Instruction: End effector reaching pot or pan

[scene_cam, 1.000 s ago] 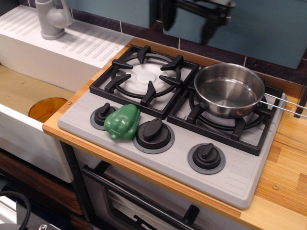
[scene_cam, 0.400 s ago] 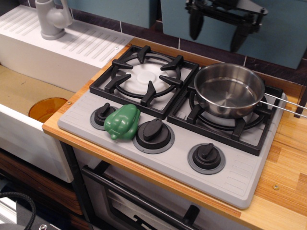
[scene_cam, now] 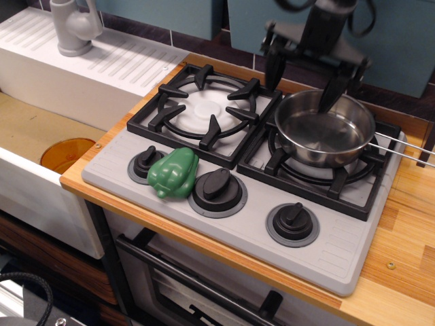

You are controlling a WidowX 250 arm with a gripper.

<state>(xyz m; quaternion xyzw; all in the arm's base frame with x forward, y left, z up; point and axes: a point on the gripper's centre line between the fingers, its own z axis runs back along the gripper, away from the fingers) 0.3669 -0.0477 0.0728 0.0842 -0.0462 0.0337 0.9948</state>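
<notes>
A round shiny steel pot (scene_cam: 325,129) sits on the right burner of the toy stove, its thin wire handle (scene_cam: 404,149) pointing right. My black gripper (scene_cam: 302,92) hangs at the pot's far rim, open and empty. The left finger (scene_cam: 273,71) is outside the rim at its back left. The right finger (scene_cam: 333,92) points down over the pot's far inner edge. Cables rise above the crossbar.
A green toy pepper (scene_cam: 174,172) lies on the grey stove panel (scene_cam: 258,231) beside the knobs (scene_cam: 217,185). The left burner grate (scene_cam: 204,109) is bare. A white sink unit with a grey tap (scene_cam: 73,26) is at the left. An orange dish (scene_cam: 64,153) lies below it.
The gripper has come down from the top of the view and shifted right. It now reaches the pot's far rim. The pot and pepper have not moved.
</notes>
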